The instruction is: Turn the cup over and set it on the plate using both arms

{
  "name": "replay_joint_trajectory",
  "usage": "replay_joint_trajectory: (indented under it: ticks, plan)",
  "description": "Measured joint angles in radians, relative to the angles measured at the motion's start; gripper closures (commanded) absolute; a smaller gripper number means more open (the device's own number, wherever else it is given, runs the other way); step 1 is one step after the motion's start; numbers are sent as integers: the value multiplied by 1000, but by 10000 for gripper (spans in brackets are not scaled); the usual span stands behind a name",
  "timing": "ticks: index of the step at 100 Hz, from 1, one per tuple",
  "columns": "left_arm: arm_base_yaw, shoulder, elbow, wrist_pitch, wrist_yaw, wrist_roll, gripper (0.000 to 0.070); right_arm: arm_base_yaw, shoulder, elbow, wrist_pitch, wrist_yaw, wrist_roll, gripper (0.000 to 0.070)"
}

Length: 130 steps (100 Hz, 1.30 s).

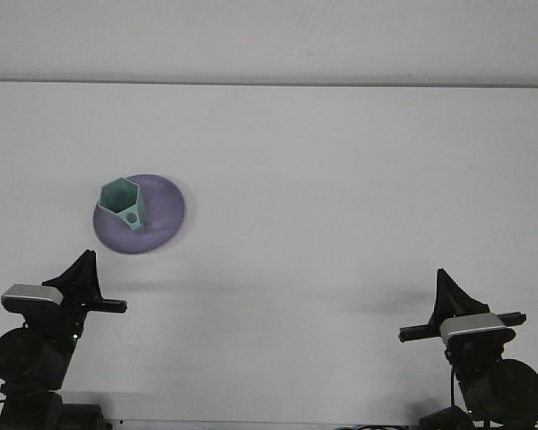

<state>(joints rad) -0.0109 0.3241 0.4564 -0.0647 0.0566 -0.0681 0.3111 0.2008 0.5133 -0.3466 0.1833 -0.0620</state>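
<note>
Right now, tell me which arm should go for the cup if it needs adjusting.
Left. The left claw sits just below the purple plate that holds the green cup, mouth up. The right claw is parked far across the table.

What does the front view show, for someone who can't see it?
A pale green cup stands mouth-up on a purple plate, on the left of a white table. Both arms sit low at the near edge, away from the plate: the left gripper and right gripper each hold nothing, fingers together.
</note>
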Motion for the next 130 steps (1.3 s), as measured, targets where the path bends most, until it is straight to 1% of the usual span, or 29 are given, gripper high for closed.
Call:
replay_joint_trajectory:
  ticks: [51,99,111,118,130]
  plan:
    - [0,-2,1,11,-5,-24,686,0,0,0,-1,0,0,700]
    - [3,-26,-4,14,-5,-18,686,0,0,0,0,0,0,700]
    - [11,-129,-119,122,-9,30,686,0,0,0,0,0,0,700]
    - [10,-192,-218,172,-32,51,686,0,0,0,0,0,0,700]
    - [13,-270,-351,164,-55,60,686,0,0,0,0,0,0,700]
